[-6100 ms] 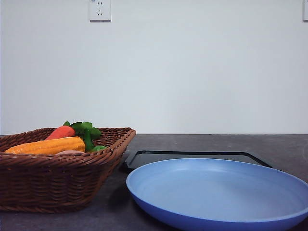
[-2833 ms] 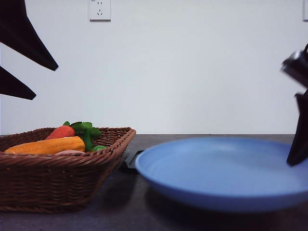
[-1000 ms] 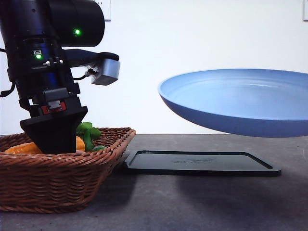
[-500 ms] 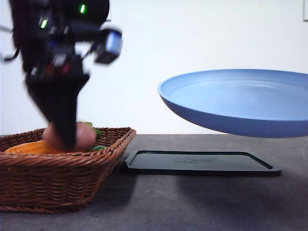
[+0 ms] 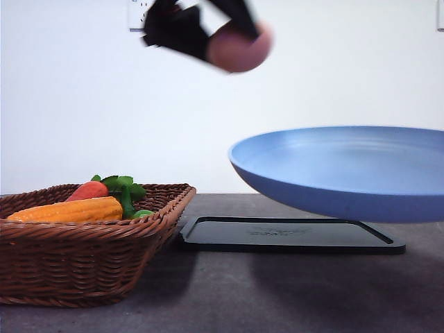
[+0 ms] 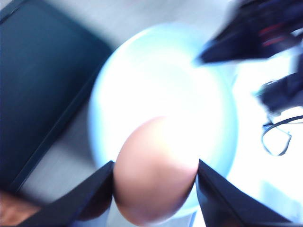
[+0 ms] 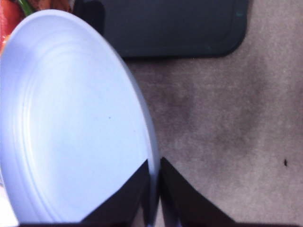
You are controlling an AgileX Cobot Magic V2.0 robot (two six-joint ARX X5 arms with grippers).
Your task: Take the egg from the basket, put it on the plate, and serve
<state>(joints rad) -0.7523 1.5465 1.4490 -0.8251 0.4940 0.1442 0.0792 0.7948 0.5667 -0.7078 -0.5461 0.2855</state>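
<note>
The pinkish-brown egg [image 5: 240, 48] hangs high in the air, with my left gripper [image 5: 222, 38] shut on it, above the left rim of the plate [image 5: 347, 170]. In the left wrist view the egg [image 6: 154, 177] sits between the two dark fingers [image 6: 92, 194], with the pale plate [image 6: 161, 94] below it. My right gripper [image 7: 154, 189] is shut on the rim of the light-blue plate [image 7: 71, 127] and holds it tilted in the air over the table in front of the black tray [image 5: 291, 232]. The wicker basket [image 5: 83, 246] stands at the left on the table.
An orange corn cob [image 5: 69, 210], a red carrot [image 5: 88, 190] and green leaves [image 5: 125, 187] lie in the basket. The flat black tray [image 7: 165, 28] lies on the dark grey table behind the plate. A wall socket [image 5: 139, 14] is on the white wall behind.
My left gripper closed on the egg in the basket, lifted it and carried it up and right over the plate's rim. The plate sank slightly within the last half second.
</note>
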